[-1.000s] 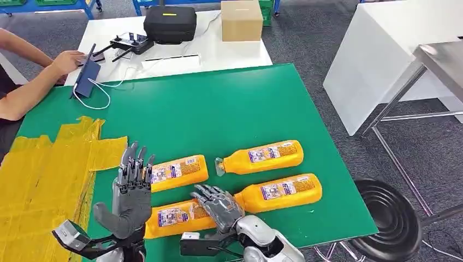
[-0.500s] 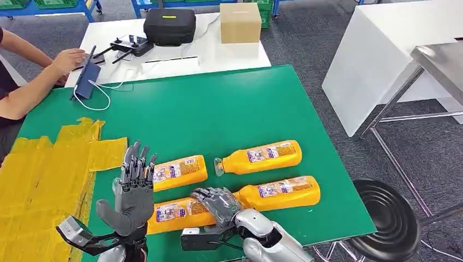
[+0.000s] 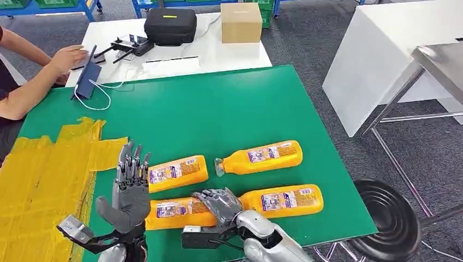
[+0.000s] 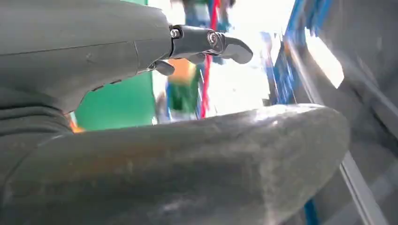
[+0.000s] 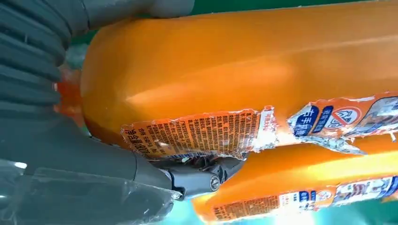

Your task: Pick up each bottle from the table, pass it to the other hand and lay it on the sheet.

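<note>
The right hand (image 3: 218,203), low centre of the head view, has its dark fingers (image 3: 210,195) curled over the near bottle (image 3: 177,212), gripping it at the end nearest the lower right bottle. In the right wrist view that near bottle (image 5: 244,70) is glossy orange with a torn, peeling label (image 5: 197,133) of fine print too small to read; further along the label a blue patch carries white characters and a red-ringed round mark. A fingertip (image 5: 202,176) presses under the label's ragged edge.

The left hand (image 3: 131,188), lower left, stands upright with palm open and fingers (image 3: 131,161) straight, holding nothing, just left of the bottles. Its thumb (image 4: 206,40) juts out free in the left wrist view.

Four orange bottles lie on their sides on the green table (image 3: 207,109): the gripped one, one just above it (image 3: 177,173), one at centre right with a clear cap (image 3: 259,156), and one at lower right (image 3: 284,199). Each bears a white-and-blue label.

The yellow sheet (image 3: 43,180) covers the table's left side, crumpled, with no bottle on it.
</note>
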